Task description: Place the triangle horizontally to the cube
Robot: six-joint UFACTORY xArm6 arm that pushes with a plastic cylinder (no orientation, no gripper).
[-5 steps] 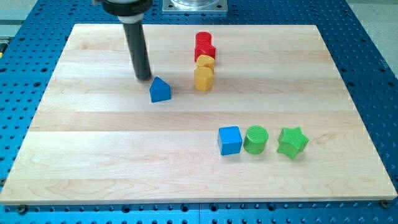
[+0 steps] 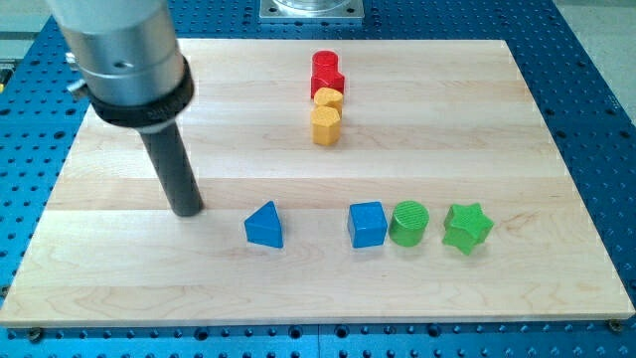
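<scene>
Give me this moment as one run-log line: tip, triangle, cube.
my tip: left of blue triangle, apart | blue triangle: level with blue cube, gap between | blue cube: beside green cylinder | status: triangle in row with cube

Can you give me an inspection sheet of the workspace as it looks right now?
Surface: wooden board on a blue perforated table.
Job's things: blue triangle and blue cube in one row, apart, triangle on the view's left.
Clutter: green cylinder touching the cube's right side; green star beyond; red blocks and yellow blocks in a column near the view's top.
Claw: none; my tip rests left of the triangle, not touching.
Cables: nothing seen.
Surroundings: metal plate at the view's top.
</scene>
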